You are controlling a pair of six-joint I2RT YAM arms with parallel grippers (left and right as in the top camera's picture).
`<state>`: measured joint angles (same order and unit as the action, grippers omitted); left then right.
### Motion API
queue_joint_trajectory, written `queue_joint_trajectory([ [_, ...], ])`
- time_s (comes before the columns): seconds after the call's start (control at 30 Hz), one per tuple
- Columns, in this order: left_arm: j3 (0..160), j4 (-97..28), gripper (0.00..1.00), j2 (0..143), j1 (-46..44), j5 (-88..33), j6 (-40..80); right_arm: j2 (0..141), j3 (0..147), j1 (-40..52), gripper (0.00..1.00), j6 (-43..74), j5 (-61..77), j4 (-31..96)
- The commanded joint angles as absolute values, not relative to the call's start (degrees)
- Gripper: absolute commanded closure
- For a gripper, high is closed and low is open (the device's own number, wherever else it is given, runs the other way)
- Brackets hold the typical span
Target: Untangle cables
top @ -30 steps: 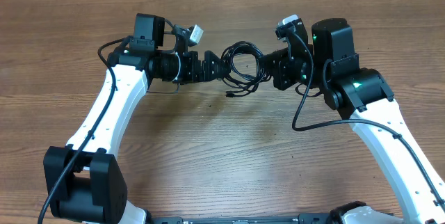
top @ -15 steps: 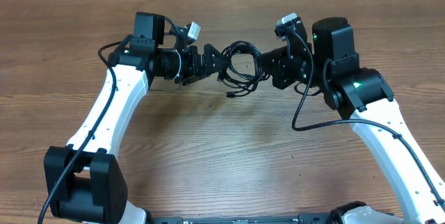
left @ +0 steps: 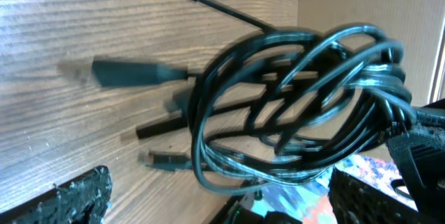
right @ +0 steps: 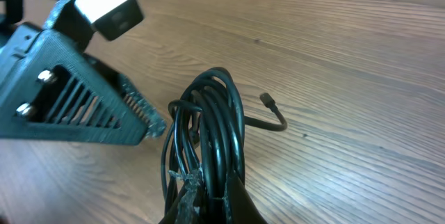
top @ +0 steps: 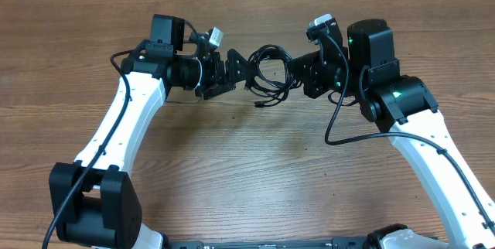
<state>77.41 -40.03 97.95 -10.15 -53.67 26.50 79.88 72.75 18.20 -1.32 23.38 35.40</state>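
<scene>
Right wrist view: the right gripper (right: pixel 207 193) pinches the black cable bundle (right: pixel 208 123) at its near end, the loops rising over the wooden table (right: pixel 348 57) — one small plug (right: pixel 266 99) trails aside. Beyond, the left gripper (top: pixel 241 71) gapes wide just beside the coils.

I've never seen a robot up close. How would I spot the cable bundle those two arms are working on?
On the wooden table, find where the left gripper and the right gripper face each other. The cables sit in that gap: a knot of thin, glossy black loops pinched by the right gripper, unlike the thicker wires running along the arms.
</scene>
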Motion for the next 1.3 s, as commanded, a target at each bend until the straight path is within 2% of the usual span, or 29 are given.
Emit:
queue_joint_trajectory([
  [0.0,78.15,-40.69,0.00,98.26,-11.70,-55.40,27.92,78.46,74.70,18.35,0.96,0.21,19.16,34.72],
  [0.3,78.15,-37.01,0.00,98.26,-15.07,-55.00,28.40,78.56,74.70,18.26,0.96,9.04,11.99,31.38],
  [0.5,78.15,-34.22,0.00,98.26,-16.14,-48.84,39.90,78.56,74.70,18.26,0.96,17.89,12.03,28.01],
  [0.67,78.15,-33.28,0.00,98.26,-16.21,-44.31,51.79,78.56,74.70,18.33,0.96,18.24,12.95,28.03],
  [1.27,78.15,-27.46,0.00,98.26,-19.99,-39.81,66.06,78.56,74.63,18.33,0.96,16.03,17.19,28.14],
])
